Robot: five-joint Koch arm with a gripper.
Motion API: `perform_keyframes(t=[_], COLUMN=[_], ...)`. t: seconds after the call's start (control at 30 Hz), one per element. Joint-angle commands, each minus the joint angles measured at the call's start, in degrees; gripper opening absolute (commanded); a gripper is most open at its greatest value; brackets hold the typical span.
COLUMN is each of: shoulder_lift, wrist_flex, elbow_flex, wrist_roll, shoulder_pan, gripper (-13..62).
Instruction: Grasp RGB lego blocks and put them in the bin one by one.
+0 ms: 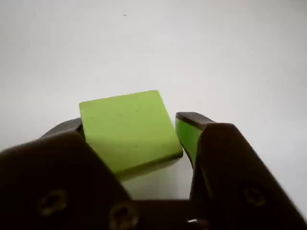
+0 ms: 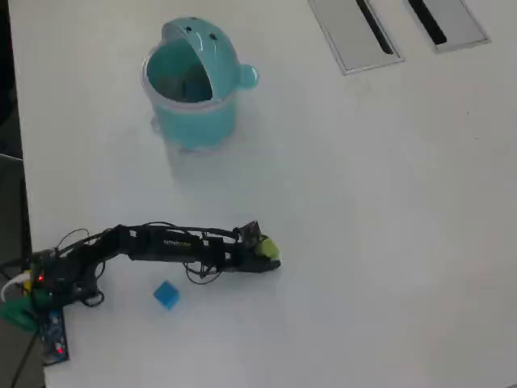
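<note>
Yellow-green block (image 1: 128, 130) — seemingly between fingers (image 1: 192, 132)

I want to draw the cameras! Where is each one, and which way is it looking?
Wrist view: rides on the arm, looks past the dark gripper at the yellow-green block between its jaws.
Overhead view: looks straight down at the table, whole arm, teal bin, blue block.
Both show the yellow-green block in the gripper.

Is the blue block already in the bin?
No. In the overhead view the blue block lies on the table below the arm, far from the bin.
</note>
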Motion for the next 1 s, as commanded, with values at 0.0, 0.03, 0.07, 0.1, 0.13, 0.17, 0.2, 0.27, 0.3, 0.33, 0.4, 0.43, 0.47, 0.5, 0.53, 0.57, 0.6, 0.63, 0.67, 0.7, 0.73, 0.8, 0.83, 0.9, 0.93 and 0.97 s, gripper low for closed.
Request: perform_keyframes(t=[0.0, 0.03, 0.07, 0.1, 0.13, 0.17, 0.2, 0.27, 0.3, 0.33, 0.4, 0.43, 0.47, 0.5, 0.53, 0.57, 0.6, 0.63, 0.67, 0.7, 0.73, 0.8, 0.83, 0.9, 0.93, 0.97], shoulder_lift=[0.26, 0.26, 0.26, 0.26, 0.53, 0.97, 1.85, 3.52, 4.57, 5.98, 9.49, 11.25, 13.10, 14.94, 16.96, 19.25, 21.80, 24.52, 27.16, 29.44, 31.64, 35.24, 36.65, 39.46, 40.87, 42.01], wrist_flex=[-1.76, -1.93, -2.81, -4.22, -6.15, -6.77, -7.56, -10.02, -11.51, -12.74, -13.80, -14.41, -15.38, -15.91, -16.70, -17.93, -18.63, -18.72, -18.72, -18.63, -18.72, -19.51, -20.92, -21.45, -21.45, -21.45], elbow_flex=[-4.57, -4.66, -4.66, -4.57, -4.39, -4.22, -3.69, -2.72, -2.02, -0.53, 2.90, 4.57, 6.50, 8.53, 10.72, 13.18, 15.64, 18.11, 20.30, 22.32, 23.99, 27.16, 28.65, 30.41, 31.46, 32.17], wrist_roll=[2.81, 3.69, 4.31, 4.66, 6.24, 7.47, 8.53, 9.32, 9.32, 9.49, 11.16, 11.69, 12.04, 12.22, 12.30, 12.30, 12.30, 12.30, 12.39, 12.48, 12.57, 13.18, 13.54, 13.97, 14.50, 14.94], shoulder_pan=[0.70, 0.79, 0.79, 0.70, 0.44, 0.18, -0.26, -1.14, -1.58, -2.11, -3.52, -4.31, -5.27, -5.98, -7.12, -8.26, -9.58, -11.07, -12.57, -13.97, -15.38, -18.46, -19.69, -21.80, -22.94, -23.82], gripper=[28.3, 25.9, 24.0, 22.0, 19.5, 18.5, 17.9, 17.9, 17.9, 17.9, 17.9, 17.9, 17.9, 17.9, 17.9, 18.0, 18.0, 18.0, 18.0, 18.0, 18.0, 18.0, 18.0, 18.0, 17.9, 17.9])
